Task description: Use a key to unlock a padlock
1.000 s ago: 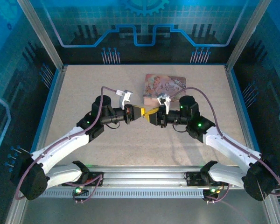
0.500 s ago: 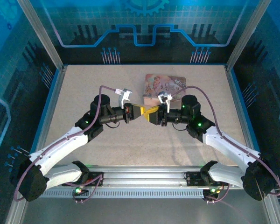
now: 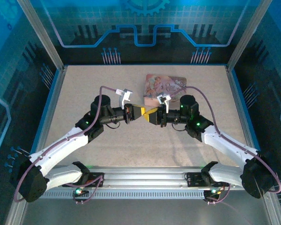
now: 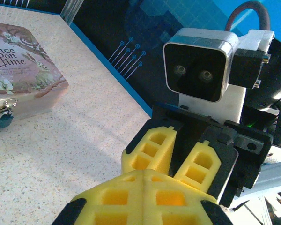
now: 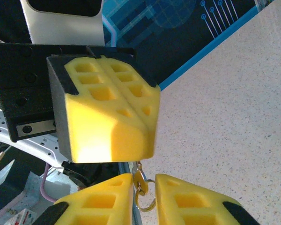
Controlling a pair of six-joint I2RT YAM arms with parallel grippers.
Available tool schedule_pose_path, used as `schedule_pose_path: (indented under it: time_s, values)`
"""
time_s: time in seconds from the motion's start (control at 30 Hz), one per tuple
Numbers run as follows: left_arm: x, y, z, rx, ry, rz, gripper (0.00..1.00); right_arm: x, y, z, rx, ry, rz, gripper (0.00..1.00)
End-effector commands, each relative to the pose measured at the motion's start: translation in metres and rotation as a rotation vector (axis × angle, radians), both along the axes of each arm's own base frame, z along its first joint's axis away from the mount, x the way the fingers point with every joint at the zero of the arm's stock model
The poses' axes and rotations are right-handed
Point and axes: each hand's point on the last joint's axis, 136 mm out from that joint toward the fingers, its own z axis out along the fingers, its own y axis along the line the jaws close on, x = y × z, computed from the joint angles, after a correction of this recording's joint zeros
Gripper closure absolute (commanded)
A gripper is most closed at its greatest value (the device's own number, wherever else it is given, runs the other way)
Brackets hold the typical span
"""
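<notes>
My left gripper (image 3: 143, 113) is shut, its yellow fingers pressed together on the top of the key (image 5: 140, 179). The small brass-grey key hangs from those fingers with a wire ring (image 5: 148, 204) on it. My right gripper (image 5: 144, 182) meets the left gripper (image 5: 143, 136) tip to tip above the table; its jaws stand a little apart on either side of the key, and one pad touches it. The padlock (image 4: 1, 120), dark with a silvery shackle, hangs on the latch of the pink tin (image 4: 23, 70). In the left wrist view the right gripper (image 4: 178, 172) sits just beyond my left gripper (image 4: 145, 177).
The pink picture-printed tin (image 3: 165, 85) lies at the back of the speckled table (image 3: 107, 154), just behind both grippers. Blue-edged walls (image 3: 54, 89) close the table in on the left, right and back.
The right arm has shifted left toward the left gripper, and its jaws have narrowed around the hanging key. The left arm has stayed put, still shut.
</notes>
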Motion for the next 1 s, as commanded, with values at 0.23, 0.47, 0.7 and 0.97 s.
schedule_pose_path:
  time_s: [0.23,0.47,0.7,0.97]
  values:
    - [-0.001,0.001,0.019,-0.006,-0.073,0.005,1.0,0.0,0.001,0.013,0.003,-0.028,-0.004,0.96]
    - [0.016,0.012,0.017,0.04,-0.057,0.1,0.59,0.005,-0.018,-0.004,-0.091,-0.005,-0.08,1.0]
    - [0.076,0.046,-0.023,0.121,0.134,0.262,0.36,0.01,-0.057,-0.036,-0.29,0.049,-0.217,1.0]
    - [0.143,0.055,-0.089,0.34,0.307,0.384,0.11,0.006,-0.098,-0.061,-0.464,0.095,-0.352,1.0]
